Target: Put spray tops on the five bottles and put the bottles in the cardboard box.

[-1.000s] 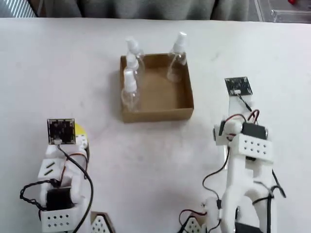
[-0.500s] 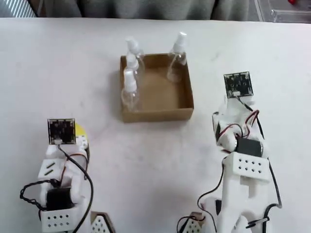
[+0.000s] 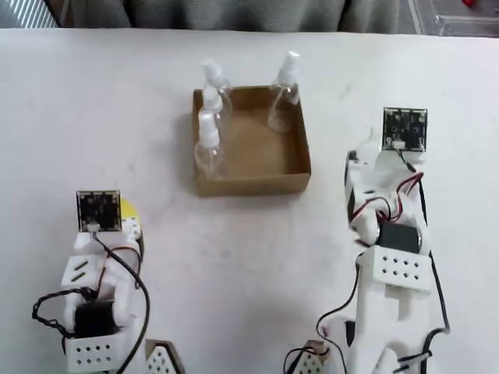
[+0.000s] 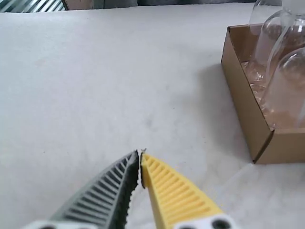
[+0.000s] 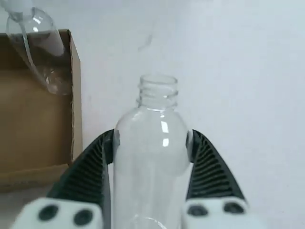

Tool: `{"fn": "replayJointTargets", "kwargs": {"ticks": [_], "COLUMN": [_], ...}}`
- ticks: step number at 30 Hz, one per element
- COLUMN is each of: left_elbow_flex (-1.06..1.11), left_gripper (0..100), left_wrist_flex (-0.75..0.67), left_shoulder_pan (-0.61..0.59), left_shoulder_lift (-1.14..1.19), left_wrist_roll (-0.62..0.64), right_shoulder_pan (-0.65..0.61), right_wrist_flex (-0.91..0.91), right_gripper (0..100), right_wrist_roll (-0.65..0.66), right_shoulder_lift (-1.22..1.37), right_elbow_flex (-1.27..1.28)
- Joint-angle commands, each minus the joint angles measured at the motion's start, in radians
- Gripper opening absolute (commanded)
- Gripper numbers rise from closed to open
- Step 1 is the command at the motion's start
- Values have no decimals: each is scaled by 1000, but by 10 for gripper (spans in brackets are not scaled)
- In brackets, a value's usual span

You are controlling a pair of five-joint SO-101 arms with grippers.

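1. Near left: my left gripper (image 4: 139,160) rests low over the table (image 3: 117,101). Its grey and yellow fingers are pressed together at the tips with nothing between them. The cardboard box (image 3: 249,185) lies to its far right, well apart.

2. Near right to mid right: my right gripper (image 5: 151,139) pinches a clear bottle (image 5: 151,114) across its body, one black finger on each side. The bottle's long axis runs along the fingers, with the neck (image 5: 157,86) leading away from the wrist toward the far side of the table. The neck is open and carries no spray top. I cannot tell how steeply the bottle is tilted.

3. Controlling relation: the box lies to the left of the held bottle, its right wall near the gripper but apart from it. The right arm is the nearer arm to the box. I judge that the bottle needs a spray top before any leftward move into the box.

4. Mid to far centre: the box holds four capped bottles. Three stand along its left wall, the near one (image 3: 208,144), the middle one (image 3: 212,105) and the far one (image 3: 217,78). The fourth (image 3: 284,93) stands at the far right corner. The near right part of the box floor is bare.

5. Change: over the last second the right wrist has shifted to the right and slightly farther. The left arm, the box and the four capped bottles have not moved.
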Motion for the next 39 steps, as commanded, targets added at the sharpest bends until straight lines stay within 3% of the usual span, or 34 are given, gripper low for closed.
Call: {"fn": "replayJointTargets", "kwargs": {"ticks": [1, 12, 19, 31, 39], "left_elbow_flex": [-2, -2, -2, -2, -2], "left_gripper": [22, 22, 22, 22, 22], "left_wrist_flex": [8, 5, 5, 5, 5], "left_shoulder_pan": [-12, -10, -10, -10, -10], "left_shoulder_lift": [-7, -7, -7, -7, -7], "left_wrist_roll": [-11, -11, -11, -11, -11], "right_shoulder_pan": [-7, -102, -136, -248, -260], "right_wrist_flex": [-82, -177, -357, -403, -412], "right_gripper": [18, 18, 18, 19, 19], "right_wrist_roll": [-12, -26, -152, -141, -141], "right_shoulder_lift": [-99, -430, -567, -975, -964], "right_elbow_flex": [21, 250, 400, 683, 690]}}
